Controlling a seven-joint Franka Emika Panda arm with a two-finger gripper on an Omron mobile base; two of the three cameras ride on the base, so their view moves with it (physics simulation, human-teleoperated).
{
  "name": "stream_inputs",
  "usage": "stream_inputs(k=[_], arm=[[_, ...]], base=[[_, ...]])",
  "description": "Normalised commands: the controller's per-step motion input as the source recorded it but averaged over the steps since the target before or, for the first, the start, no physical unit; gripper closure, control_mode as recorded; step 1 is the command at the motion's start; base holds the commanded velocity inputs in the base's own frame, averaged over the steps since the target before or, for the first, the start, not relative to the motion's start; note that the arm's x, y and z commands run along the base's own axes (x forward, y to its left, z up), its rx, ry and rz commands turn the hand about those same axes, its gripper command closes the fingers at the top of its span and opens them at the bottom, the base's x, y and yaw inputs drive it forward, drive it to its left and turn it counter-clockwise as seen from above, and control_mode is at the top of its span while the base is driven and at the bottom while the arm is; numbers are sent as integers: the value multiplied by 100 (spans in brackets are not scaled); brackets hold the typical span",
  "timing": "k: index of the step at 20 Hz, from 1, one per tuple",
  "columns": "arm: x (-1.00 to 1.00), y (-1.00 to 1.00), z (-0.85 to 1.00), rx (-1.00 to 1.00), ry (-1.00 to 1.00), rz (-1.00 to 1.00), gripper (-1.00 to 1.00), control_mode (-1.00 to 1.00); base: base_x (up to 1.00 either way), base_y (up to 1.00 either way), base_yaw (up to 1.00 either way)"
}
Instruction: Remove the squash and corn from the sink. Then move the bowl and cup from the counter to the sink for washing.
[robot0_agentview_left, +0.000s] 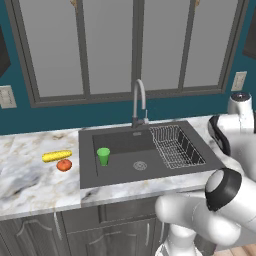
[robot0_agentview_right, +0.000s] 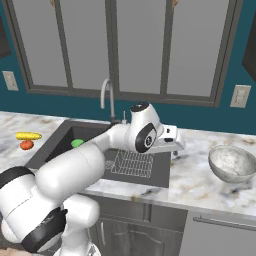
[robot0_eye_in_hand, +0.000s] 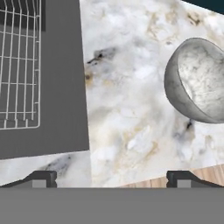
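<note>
Wide grey-white speckled stone bowl (robot0_eye_in_hand: 197, 81) is seen at right of hand view on marbled desk (robot0_eye_in_hand: 127, 109); judged rigid, heavy, slick; rim to be pinched. Jaws spread wide, empty

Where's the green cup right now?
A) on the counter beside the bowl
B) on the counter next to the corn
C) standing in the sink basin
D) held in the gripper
C: the cup stands upright on the floor of the sink, left of the drain, while the bowl sits on the counter to the right and the gripper is open and empty.
</note>
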Motion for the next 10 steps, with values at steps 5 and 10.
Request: stream_inputs(k=[5,10], arm=[[0,-29,3,0,0,0,-100,-100],[0,-25,7,-3,0,0,-100,-100]], base=[[0,0,0],[0,0,0]])
